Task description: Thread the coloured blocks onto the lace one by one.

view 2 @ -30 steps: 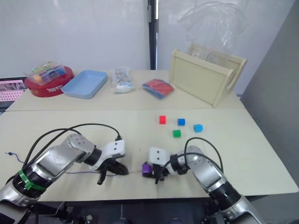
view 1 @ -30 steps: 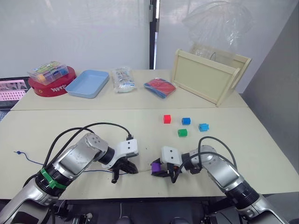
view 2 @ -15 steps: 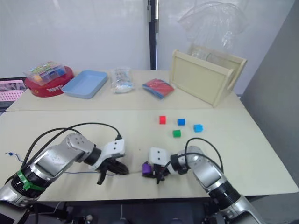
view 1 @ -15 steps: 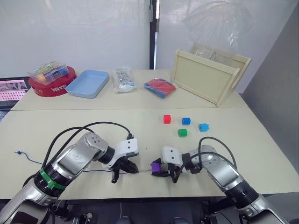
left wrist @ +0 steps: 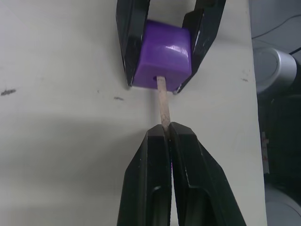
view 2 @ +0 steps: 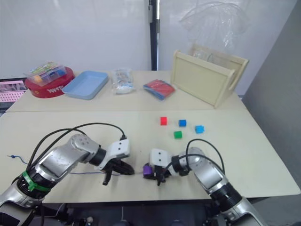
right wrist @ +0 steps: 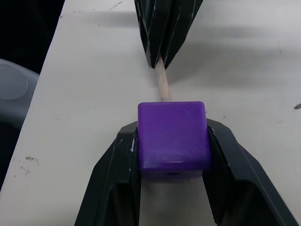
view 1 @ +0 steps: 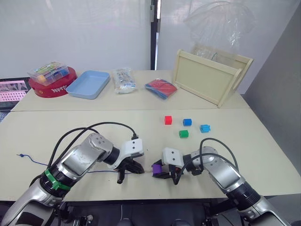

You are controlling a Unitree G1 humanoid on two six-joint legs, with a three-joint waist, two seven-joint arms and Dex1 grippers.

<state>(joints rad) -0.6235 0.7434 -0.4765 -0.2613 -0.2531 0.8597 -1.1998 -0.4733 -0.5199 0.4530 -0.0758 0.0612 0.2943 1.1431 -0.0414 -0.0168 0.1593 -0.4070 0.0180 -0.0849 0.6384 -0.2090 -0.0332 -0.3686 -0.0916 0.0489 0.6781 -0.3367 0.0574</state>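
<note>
Tabletop: pale cream tabletop (view 1: 94, 122) is carrying a blue tray (view 1: 88, 84), a wooden crate (view 1: 210, 75) and a red tin (view 1: 51, 84) along its far side.
Right hand: right hand (view 1: 162, 170) is clenching the purple block (view 1: 157, 167) near the front edge, hole facing the left hand.
Left hand: left hand (view 1: 129, 168) is pinching the lace's pale stiff tip (left wrist: 162, 106), fingers (left wrist: 150, 188) closed on it.
Lace: dark blue lace (view 1: 101, 172) is trailing away to its knotted end (view 1: 19, 155) far out on the left.
Change: left hand is now sitting closer to the purple block than 1 second ago; the tip is entering the hole.
Meaning: first threading looks under way, not finished.
Waiting: red cube (view 1: 168, 120), blue block (view 1: 187, 122), cyan block (view 1: 204, 128) and green block (view 1: 183, 133) are lying loose, well apart from both hands.
</note>
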